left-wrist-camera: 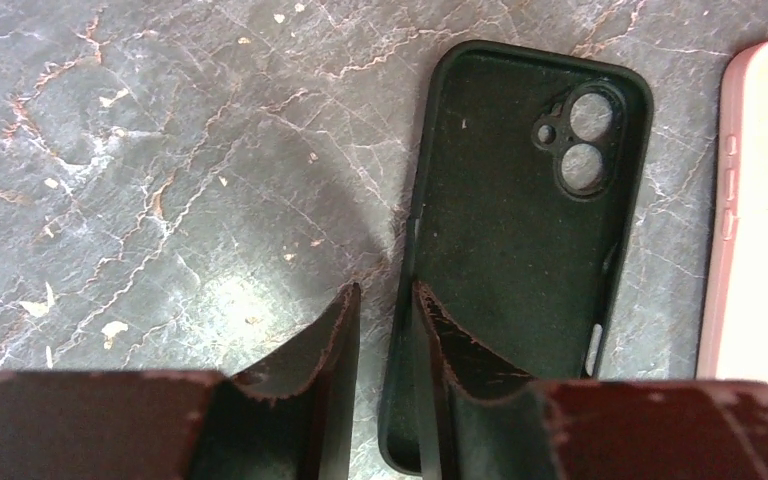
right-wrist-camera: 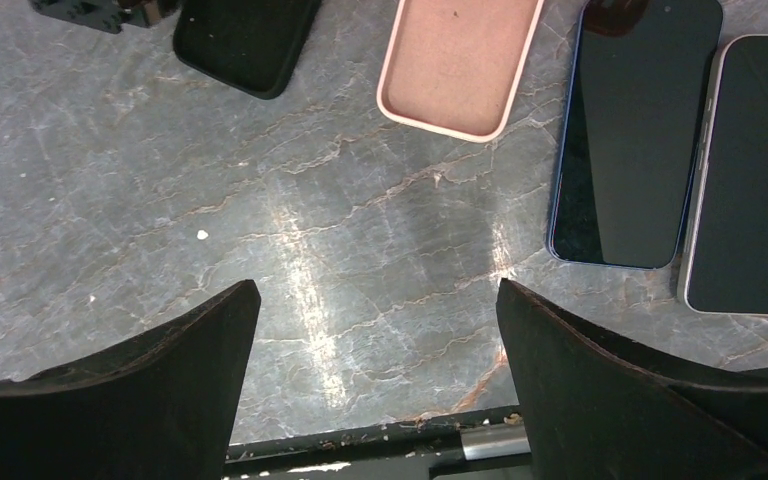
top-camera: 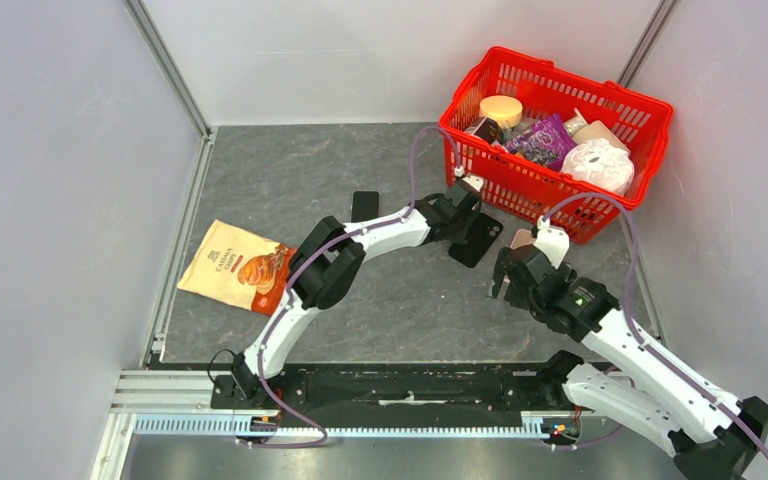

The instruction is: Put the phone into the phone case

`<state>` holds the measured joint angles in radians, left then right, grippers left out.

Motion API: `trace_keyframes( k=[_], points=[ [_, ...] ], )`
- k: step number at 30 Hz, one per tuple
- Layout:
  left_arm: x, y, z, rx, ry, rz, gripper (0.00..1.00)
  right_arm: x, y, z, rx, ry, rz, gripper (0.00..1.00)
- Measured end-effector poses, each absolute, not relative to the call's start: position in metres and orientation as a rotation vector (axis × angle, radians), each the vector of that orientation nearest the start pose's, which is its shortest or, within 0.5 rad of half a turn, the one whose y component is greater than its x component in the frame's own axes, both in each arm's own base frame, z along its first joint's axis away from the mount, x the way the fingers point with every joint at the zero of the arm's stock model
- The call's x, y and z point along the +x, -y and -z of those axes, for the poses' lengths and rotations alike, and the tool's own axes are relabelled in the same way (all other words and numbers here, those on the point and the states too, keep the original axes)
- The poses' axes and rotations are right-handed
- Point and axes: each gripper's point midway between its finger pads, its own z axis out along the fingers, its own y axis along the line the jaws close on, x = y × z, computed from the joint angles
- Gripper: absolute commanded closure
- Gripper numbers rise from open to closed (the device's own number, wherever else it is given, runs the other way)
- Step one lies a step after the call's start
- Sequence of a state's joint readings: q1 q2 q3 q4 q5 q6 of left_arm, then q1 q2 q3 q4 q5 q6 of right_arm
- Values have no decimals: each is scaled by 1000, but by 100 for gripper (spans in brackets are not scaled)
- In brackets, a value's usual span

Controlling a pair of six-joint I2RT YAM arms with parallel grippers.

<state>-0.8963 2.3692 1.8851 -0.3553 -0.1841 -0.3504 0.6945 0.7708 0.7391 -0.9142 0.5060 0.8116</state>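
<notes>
Straddling black case (left-wrist-camera: 515, 260) edge: left pincer (left-wrist-camera: 385, 292).

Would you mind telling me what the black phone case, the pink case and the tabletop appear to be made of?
Black phone case: likely soft silicone or rubber, matte, with dust specks clinging inside. Pink case: similar, matte, seemingly with a felt-like lining. Tabletop: grey, veined, stone-look, slightly glossy from the glare; real stone or laminate, I cannot tell.
</notes>
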Motion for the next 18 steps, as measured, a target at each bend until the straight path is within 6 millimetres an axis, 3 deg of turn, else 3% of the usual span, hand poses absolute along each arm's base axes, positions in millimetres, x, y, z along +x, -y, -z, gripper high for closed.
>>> trace_keyframes(
  k=[6,10,15,18],
  points=[
    [374,450,-25,572,-2335,426,93,195,-78,-127,366,-2366,-30,4],
    [361,438,-26,543,-2352,439,98,204,-74,-120,432,-2385,-19,4],
    [332,394,-26,446,-2432,375,98,220,-60,-109,602,-2411,-26,3],
    [314,365,-30,366,-2475,324,98,230,-41,-104,761,-2398,-36,3]
  ],
)
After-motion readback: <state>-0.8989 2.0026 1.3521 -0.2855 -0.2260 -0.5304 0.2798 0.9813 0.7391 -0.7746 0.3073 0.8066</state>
